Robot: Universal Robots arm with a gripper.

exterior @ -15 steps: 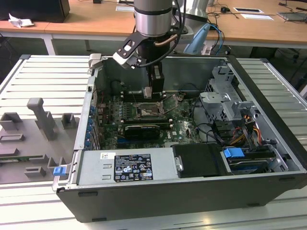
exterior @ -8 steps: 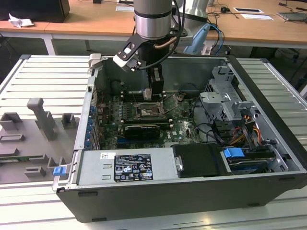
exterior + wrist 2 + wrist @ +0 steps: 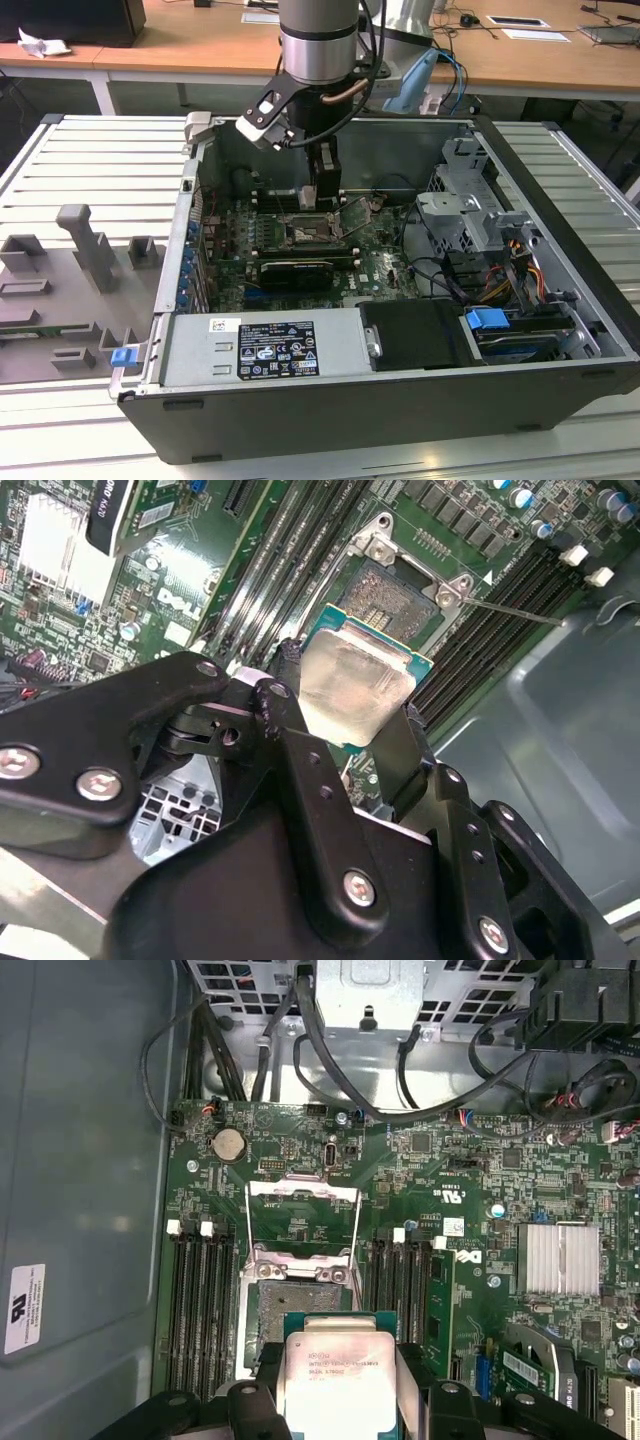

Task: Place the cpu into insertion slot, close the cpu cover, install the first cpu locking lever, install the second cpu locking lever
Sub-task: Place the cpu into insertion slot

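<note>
Exterior view's left: grey fixture blocks (image 3: 90,250) seen on ribbed table (image 3: 100,160). Toward middle, end effector (image 3: 322,200) is lowered inside open computer case (image 3: 350,415), over insertion slot (image 3: 305,235). Grip detail is given in both wrist views: cpu (image 3: 355,685) is clamped between fingers (image 3: 405,750), held just above slot, not seated. In first wrist view, cpu cover (image 3: 300,1189) is seen swung open beyond slot.

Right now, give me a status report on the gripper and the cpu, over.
Status: gripper shut on the cpu, near the insertion slot. Slot bare, cpu not seated. The cpu cover open, nothing blocking the slot.
</note>
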